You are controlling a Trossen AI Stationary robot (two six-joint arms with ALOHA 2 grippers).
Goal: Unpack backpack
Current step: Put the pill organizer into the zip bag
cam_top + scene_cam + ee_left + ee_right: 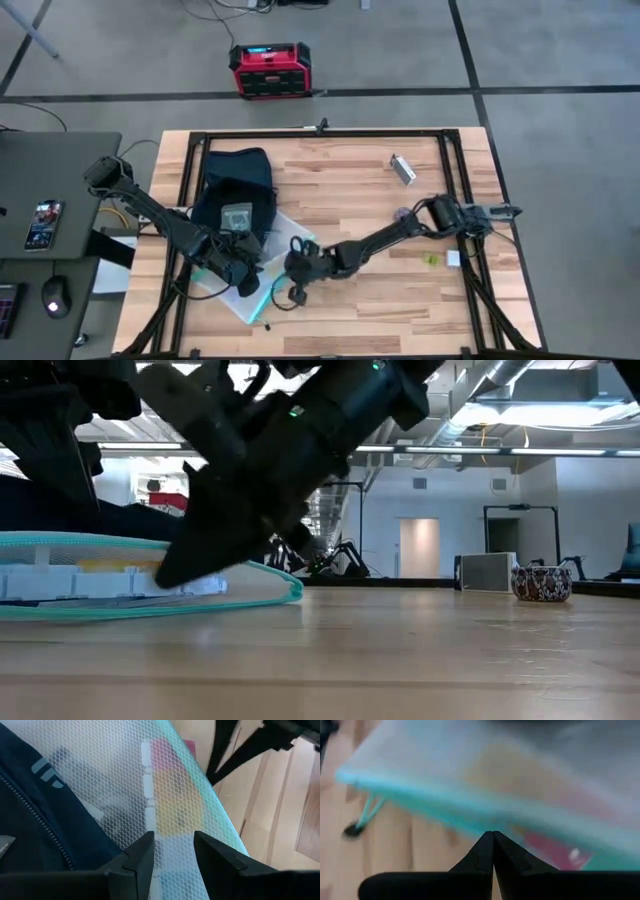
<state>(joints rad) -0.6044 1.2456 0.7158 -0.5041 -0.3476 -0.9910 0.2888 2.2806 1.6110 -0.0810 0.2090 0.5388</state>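
The dark navy backpack [235, 185] lies at the table's left, its near end resting on a clear mesh pouch [262, 285] with teal binding. The pouch lies flat on the wood and shows coloured items inside [172, 795]. My left gripper [172, 851] is open just above the pouch's mesh, next to the backpack's zipper [40, 815]. My right gripper [493, 840] is shut at the pouch's teal edge [430, 805], reaching in from the table's right [295, 272]. My left gripper stands over the pouch's mesh face with its fingers [142, 852] apart; whether they touch the mesh I cannot tell. My right gripper comes slanting down from the table's right, its shut fingertips [175, 572] against the pouch's teal-bound edge [255, 575]. Whether anything is pinched between them does not show.
A teal pull cord [365, 815] trails off the pouch's corner. A small silvery object [403, 168] lies at the far right, with small bits [442, 259] near the right edge. A red-black box [270, 70] stands on the floor beyond the table. Bare wood lies along the near edge.
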